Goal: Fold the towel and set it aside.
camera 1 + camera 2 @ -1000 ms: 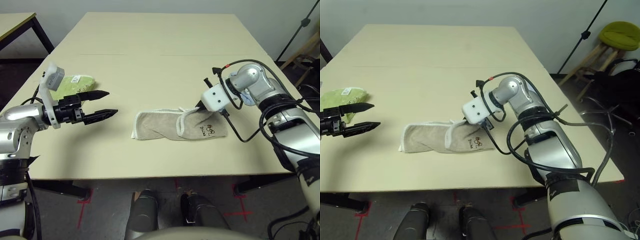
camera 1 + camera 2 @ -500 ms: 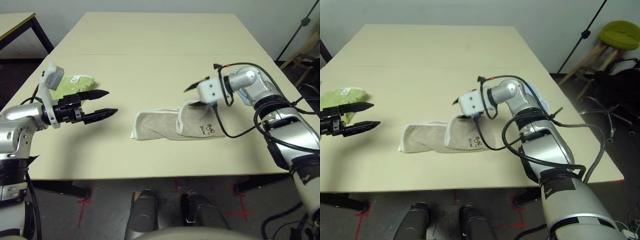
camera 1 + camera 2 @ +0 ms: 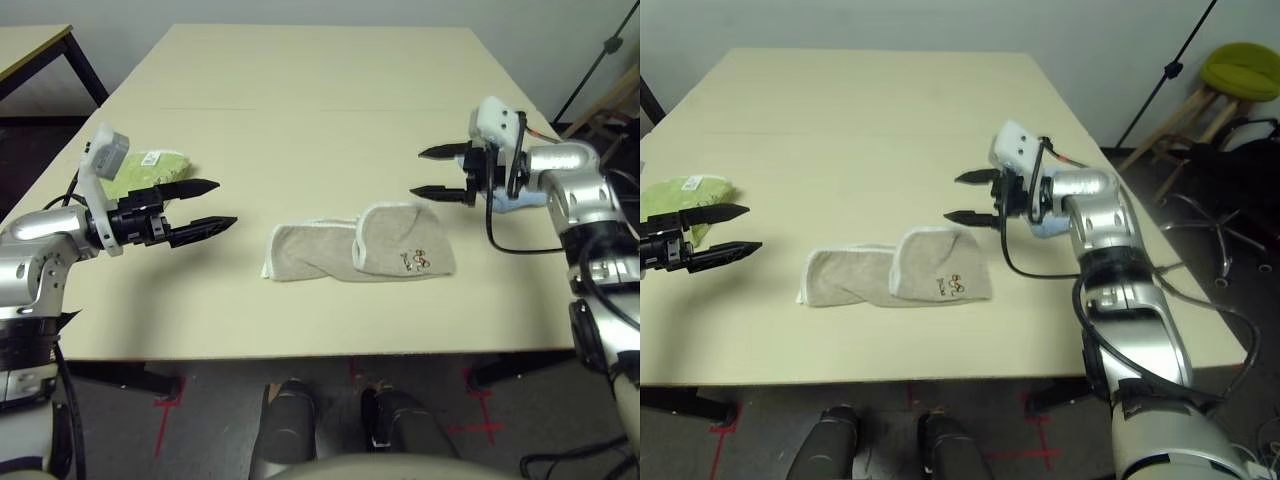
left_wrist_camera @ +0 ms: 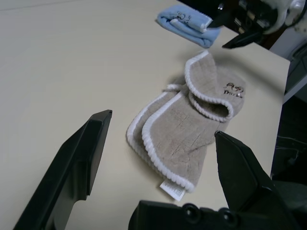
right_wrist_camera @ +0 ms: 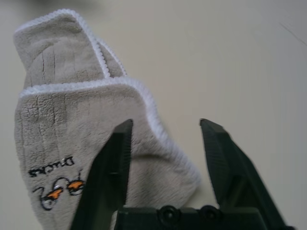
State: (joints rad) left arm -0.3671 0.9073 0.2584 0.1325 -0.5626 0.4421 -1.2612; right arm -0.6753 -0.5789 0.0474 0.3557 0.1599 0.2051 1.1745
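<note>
The towel [image 3: 360, 250], beige-grey with white edging and a small dark embroidered mark, lies folded over itself near the table's front middle. In the left wrist view the towel [image 4: 187, 129] shows its white tag at the near end. My right gripper [image 3: 417, 172] hovers open, above and to the right of the towel and clear of it, holding nothing. In its own view the right gripper [image 5: 166, 124] stands over the edge of the towel [image 5: 72, 129]. My left gripper [image 3: 225, 203] is open and empty, well to the left of the towel, pointing toward it.
A green folded cloth [image 3: 150, 165] lies at the table's left, behind my left gripper. A light blue folded cloth [image 4: 187, 24] lies at the right, beneath my right forearm. A second table [image 3: 30, 50] stands at the far left, and a green stool [image 3: 1240, 70] off to the right.
My right gripper let go of the towel's right end, opened, and pulled up and away to the right. The towel now lies flat, folded over. My left arm stayed still.
</note>
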